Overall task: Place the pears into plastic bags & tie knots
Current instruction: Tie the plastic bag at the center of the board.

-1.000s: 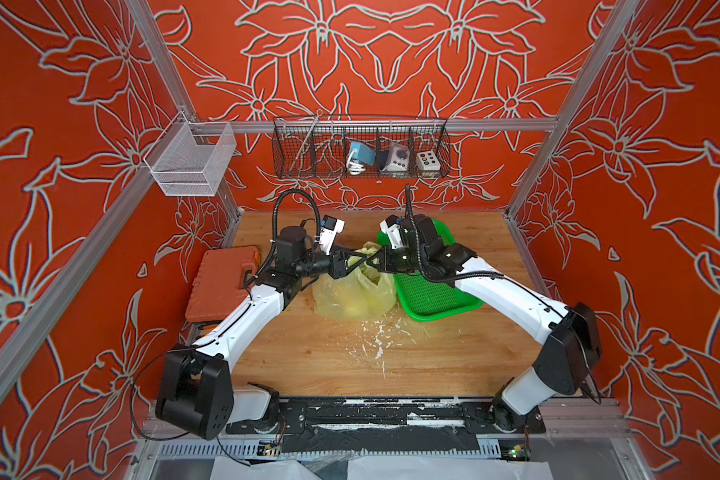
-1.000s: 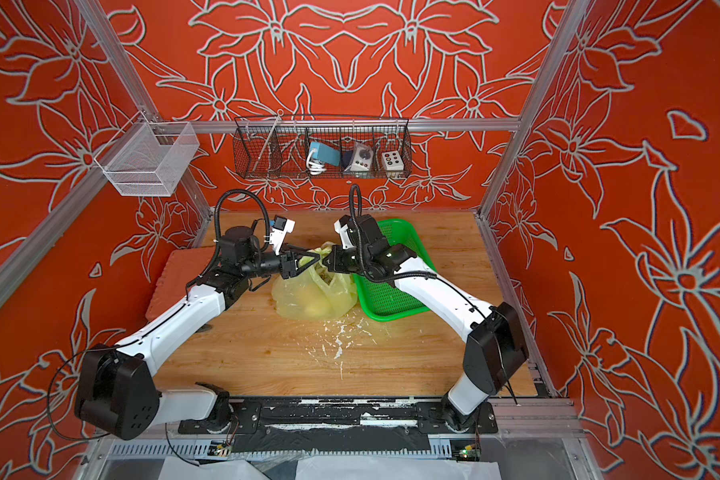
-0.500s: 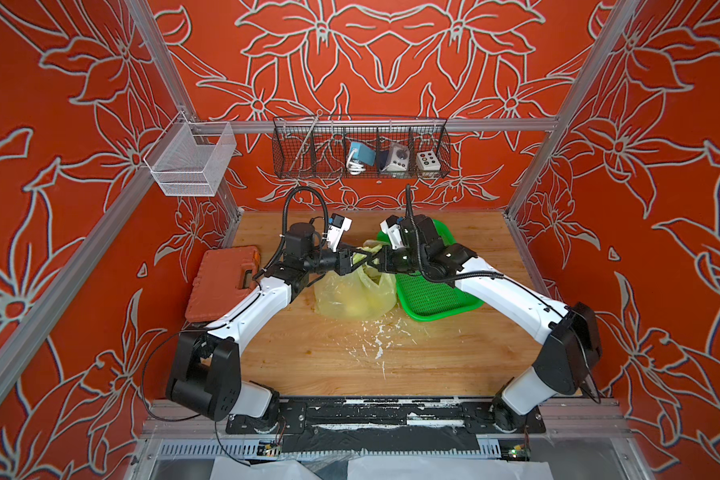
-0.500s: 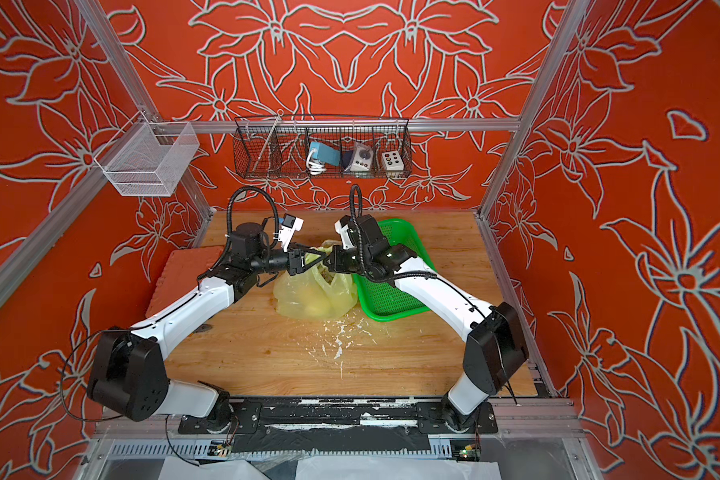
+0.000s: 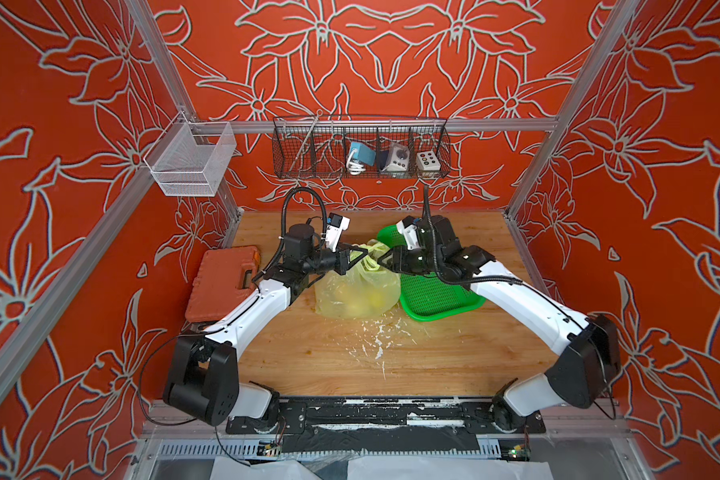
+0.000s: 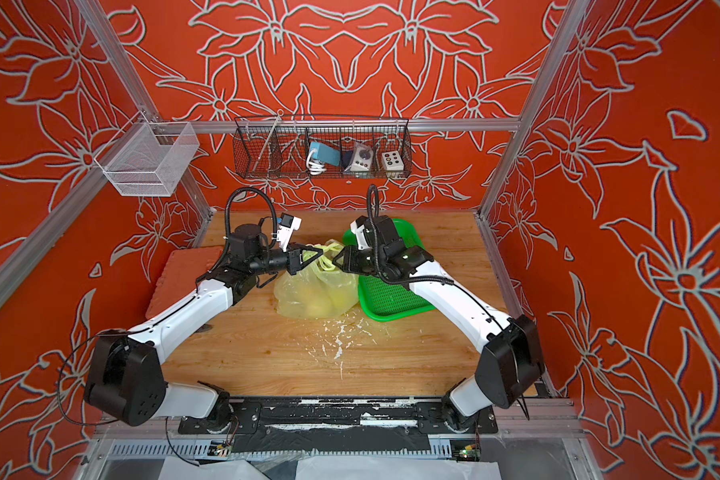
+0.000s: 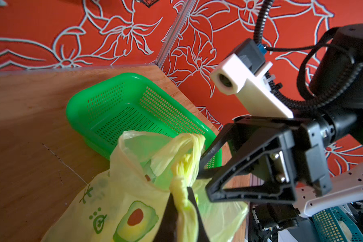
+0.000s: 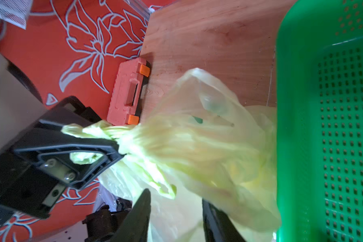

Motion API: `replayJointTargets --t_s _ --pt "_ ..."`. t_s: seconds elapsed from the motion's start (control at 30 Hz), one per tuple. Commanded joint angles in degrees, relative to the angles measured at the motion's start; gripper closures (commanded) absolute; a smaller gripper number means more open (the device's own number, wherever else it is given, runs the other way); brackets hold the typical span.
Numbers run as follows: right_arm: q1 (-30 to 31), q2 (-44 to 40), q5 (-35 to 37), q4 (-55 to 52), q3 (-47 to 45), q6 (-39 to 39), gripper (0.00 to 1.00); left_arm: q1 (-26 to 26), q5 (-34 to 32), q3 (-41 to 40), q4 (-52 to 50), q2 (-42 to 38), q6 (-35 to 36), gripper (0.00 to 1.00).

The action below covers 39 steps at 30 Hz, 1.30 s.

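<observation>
**Avocado-print bag filled, handles bunched**

The plastic bag point(image 5: 356, 291) is thin, translucent and pale yellow-green, printed with green avocado halves. It sits on its base just beside the green basket point(image 5: 433, 301), on the basket's side toward the robot's left, with its bulging flank touching the basket's rim. Its two strap handles point(image 7: 183, 167) are twisted into ropes and drawn together above the mouth; whether a knot is closed cannot be told. The pears point(image 5: 373, 298) lie inside at the bottom. They show only as blurred yellow shapes through the film, and their number is unclear.

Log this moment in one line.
left gripper: shut on bag handle | right gripper: open beside bag | pears: inside bag | basket: beside bag
</observation>
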Motion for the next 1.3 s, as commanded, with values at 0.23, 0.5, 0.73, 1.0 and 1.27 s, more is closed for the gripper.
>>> replayJointTargets --t_s 0.23,0.5,0.73,1.0,1.27 --pt "0.14 -3.05 -10.26 12.14 0.40 14.02 0.44 -0.19 -5.50 -4.69 7.81 -5.07 -3.24 1.00" --pt "2.65 2.42 -14.71 21.00 0.06 21.83 0.42 -0.28 -6.13 -5.30 10.10 -5.63 -5.36 1.00" --pt "3.74 4.07 -12.42 21.65 -2.01 23.16 0.40 -0.38 -5.90 -4.78 11.85 -5.19 -7.00 1.00" --pt "3.39 5.14 -6.23 22.05 -2.70 23.68 0.40 -0.64 -5.09 -5.46 11.97 -5.69 -7.49 1.00" --pt "1.73 7.16 -2.35 28.27 -1.47 26.87 0.39 -0.78 -4.64 -7.95 13.20 -7.07 -8.90 1.00"
